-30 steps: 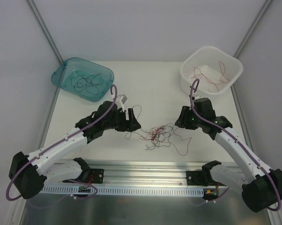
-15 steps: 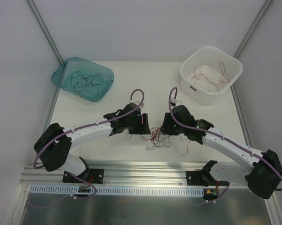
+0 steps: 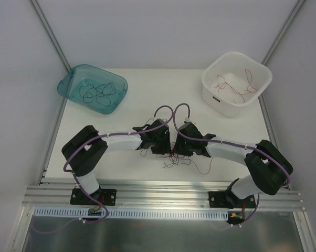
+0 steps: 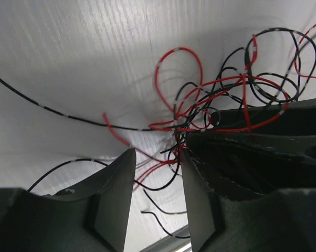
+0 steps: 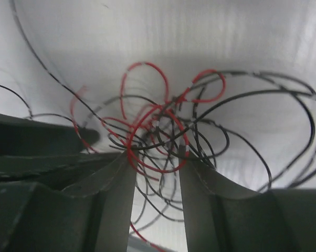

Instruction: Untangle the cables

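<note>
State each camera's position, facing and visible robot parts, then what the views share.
Top: fixed above and behind the robot, looking down on the table; shows left arm and right arm, with left hand and right hand meeting at the cables.
Left wrist: on the left arm, looking down between its own fingers at the cables.
Right wrist: the same from the right arm, fingers framing the cables.
Shared: all three show the tangle.

A loose tangle of hair-thin curly wire strands (image 3: 175, 159), some red and some black, lies flat at the scene's middle, toward the near side, with stray loops trailing right.
</note>
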{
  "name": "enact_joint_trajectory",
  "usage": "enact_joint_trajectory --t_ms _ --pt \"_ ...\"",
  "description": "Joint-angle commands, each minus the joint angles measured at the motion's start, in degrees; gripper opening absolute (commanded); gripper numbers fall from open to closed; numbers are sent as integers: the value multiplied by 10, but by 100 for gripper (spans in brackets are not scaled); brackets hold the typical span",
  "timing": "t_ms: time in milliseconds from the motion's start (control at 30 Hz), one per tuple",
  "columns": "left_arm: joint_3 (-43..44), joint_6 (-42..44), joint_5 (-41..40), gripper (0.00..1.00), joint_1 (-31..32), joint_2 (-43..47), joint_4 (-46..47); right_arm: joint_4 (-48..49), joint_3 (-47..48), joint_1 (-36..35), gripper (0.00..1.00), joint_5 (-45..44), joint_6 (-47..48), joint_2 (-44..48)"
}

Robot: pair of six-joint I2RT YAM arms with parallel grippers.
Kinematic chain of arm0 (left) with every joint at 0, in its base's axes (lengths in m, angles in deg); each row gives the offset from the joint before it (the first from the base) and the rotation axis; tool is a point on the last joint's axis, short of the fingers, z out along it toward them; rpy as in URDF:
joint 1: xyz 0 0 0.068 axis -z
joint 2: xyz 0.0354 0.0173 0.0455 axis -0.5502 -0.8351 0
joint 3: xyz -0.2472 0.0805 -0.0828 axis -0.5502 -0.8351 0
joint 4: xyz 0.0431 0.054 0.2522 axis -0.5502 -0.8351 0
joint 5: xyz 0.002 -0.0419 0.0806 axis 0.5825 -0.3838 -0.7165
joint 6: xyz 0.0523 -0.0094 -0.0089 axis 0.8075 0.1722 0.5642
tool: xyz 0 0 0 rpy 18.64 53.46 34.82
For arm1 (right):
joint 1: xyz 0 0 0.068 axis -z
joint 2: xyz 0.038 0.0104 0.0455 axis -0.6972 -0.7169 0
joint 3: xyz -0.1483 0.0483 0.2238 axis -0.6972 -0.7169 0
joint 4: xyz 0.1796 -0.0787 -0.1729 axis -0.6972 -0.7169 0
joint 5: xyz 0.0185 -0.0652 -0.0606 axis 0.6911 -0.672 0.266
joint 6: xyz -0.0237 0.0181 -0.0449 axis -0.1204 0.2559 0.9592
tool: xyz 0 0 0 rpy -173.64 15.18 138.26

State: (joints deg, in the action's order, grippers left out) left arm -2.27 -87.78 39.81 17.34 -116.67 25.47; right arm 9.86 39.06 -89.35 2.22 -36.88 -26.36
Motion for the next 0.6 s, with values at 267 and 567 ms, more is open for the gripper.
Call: enact_joint_trajectory --t_ms 267,567 --pt "-2 -17 -35 0 8 -17 7 28 2 -10 7 3 -22 -50" --pt "-90 -10 -73 0 -46 127 2 -79 -12 37 1 -60 17 49"
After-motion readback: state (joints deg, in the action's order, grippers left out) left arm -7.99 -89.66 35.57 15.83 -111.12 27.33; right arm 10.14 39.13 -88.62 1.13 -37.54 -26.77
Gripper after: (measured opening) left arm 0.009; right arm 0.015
